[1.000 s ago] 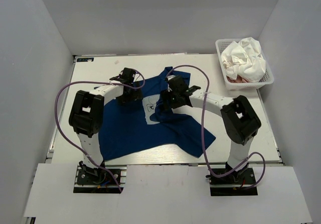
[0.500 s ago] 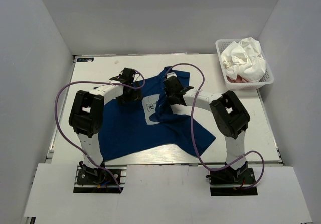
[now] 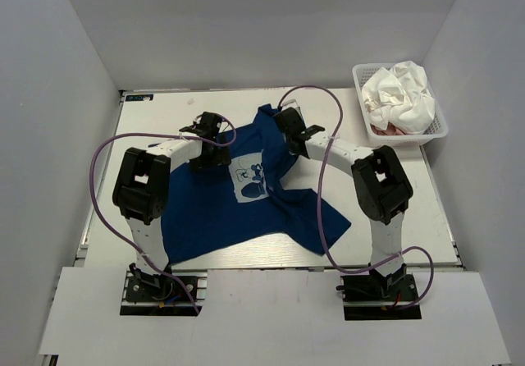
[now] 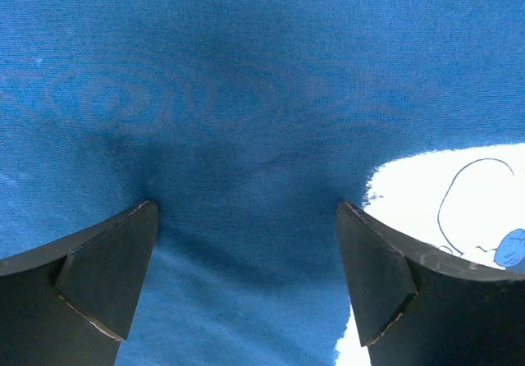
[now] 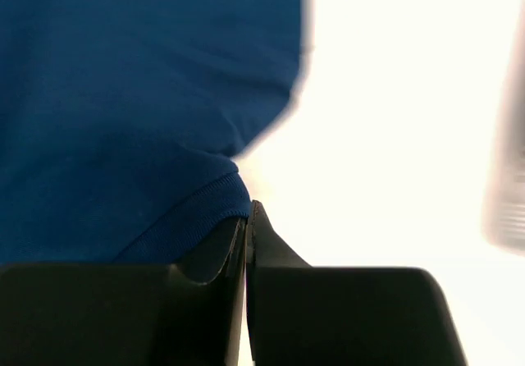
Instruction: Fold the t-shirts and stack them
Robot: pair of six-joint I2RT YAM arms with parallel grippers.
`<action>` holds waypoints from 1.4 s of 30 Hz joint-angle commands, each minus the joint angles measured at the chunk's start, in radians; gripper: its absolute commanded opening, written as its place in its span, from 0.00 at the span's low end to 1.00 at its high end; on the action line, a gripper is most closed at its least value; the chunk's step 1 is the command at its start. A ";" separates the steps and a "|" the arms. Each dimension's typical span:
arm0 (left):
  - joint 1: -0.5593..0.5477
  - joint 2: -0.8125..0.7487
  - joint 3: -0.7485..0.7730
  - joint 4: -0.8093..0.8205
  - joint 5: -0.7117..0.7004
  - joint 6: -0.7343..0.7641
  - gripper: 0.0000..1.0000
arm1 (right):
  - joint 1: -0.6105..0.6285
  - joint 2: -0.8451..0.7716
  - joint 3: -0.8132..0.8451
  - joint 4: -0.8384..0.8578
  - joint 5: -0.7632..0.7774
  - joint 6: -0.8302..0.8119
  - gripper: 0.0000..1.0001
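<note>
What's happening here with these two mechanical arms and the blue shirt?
Two robot arms are working on a navy t-shirt spread on the table. The right arm's fingers are pinched shut on its ribbed edge; the left arm's fingers stand open on the cloth beside the chest print. A white t-shirt and a pink one sit crumpled in the basket, not yet folded.

Left fingers (image 4: 107,267) spread wide, tips against navy t-shirt (image 4: 246,95); pale print (image 4: 459,194) at right edge.
</note>
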 commanded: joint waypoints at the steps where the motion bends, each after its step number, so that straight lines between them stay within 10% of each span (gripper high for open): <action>1: 0.006 -0.008 -0.031 -0.050 -0.043 0.003 1.00 | -0.045 -0.027 0.074 -0.104 0.160 -0.149 0.00; 9: 0.006 0.012 0.001 -0.050 -0.043 0.012 1.00 | -0.116 0.112 0.224 -0.035 0.407 -0.436 0.08; 12: 0.006 0.012 0.011 -0.050 -0.043 0.022 1.00 | -0.139 0.143 0.241 0.013 0.434 -0.499 0.35; 15: 0.006 0.012 0.035 -0.050 -0.034 0.022 1.00 | -0.139 0.134 0.233 0.013 0.460 -0.490 0.90; 21: 0.006 -0.008 0.067 -0.050 -0.025 0.031 1.00 | -0.134 -0.063 0.143 -0.217 0.196 -0.110 0.90; 27: 0.006 -0.018 0.067 -0.041 -0.015 0.031 1.00 | -0.163 -0.289 -0.219 -0.012 -0.158 0.116 0.90; 42: 0.006 0.021 0.087 -0.041 -0.025 0.031 1.00 | -0.286 -0.109 -0.196 0.229 -0.684 0.179 0.90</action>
